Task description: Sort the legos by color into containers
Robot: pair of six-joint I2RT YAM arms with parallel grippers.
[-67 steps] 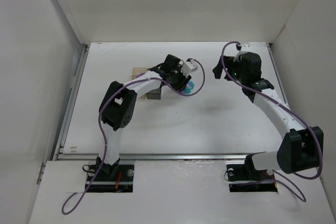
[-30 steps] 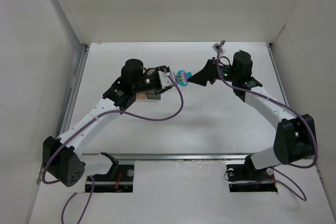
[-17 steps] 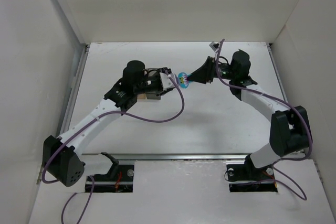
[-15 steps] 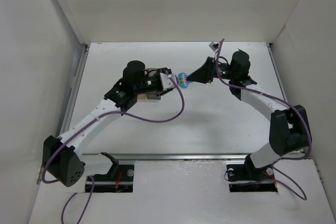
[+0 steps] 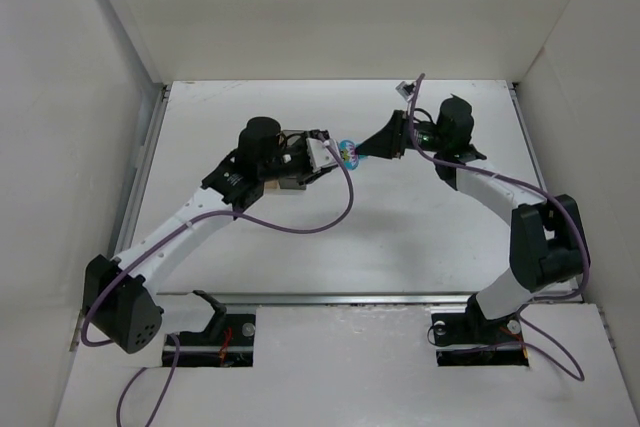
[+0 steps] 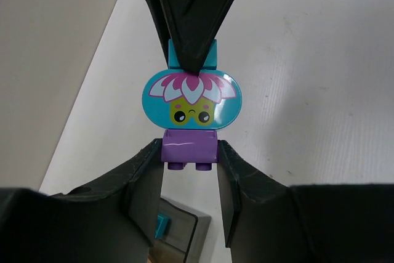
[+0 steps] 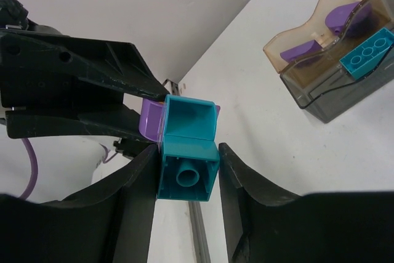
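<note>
the left gripper (image 6: 189,158) is clamping a purple brick (image 6: 189,147) by its sides, and the right gripper (image 7: 188,164) is squeezing the teal block (image 7: 186,152) joined to it. a teal oval face tile (image 6: 192,100) is sitting between them. the joined legos are hanging above the white table (image 5: 400,237). at 2 o'clock from them in the right wrist view, the amber container (image 7: 308,26) is holding purple pieces (image 7: 306,48), and a three-stud teal brick (image 7: 368,52) is resting in the smoky grey container (image 7: 335,100).

Legos (image 5: 348,153) sit between left end effector (image 6: 189,157) and right end effector (image 7: 186,165), containers (image 7: 303,64) to their left.
</note>
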